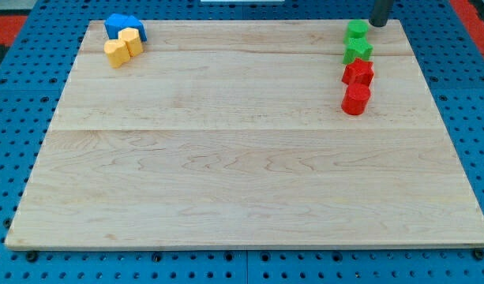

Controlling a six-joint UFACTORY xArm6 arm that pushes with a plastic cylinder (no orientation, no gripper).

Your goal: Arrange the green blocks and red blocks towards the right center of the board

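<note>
Two green blocks and two red blocks stand in a near-vertical line at the view's upper right. From the top: a green block [357,31], a green star-like block [358,51], a red star-like block [358,72] and a red cylinder-like block [355,99]. Neighbours in the line touch or nearly touch. My tip [379,24] is at the view's top right, just right of and slightly above the top green block, apart from it.
The wooden board [242,173] lies on a blue pegboard. At the view's upper left sit blue blocks [123,25] and two yellow blocks [123,46] clustered together.
</note>
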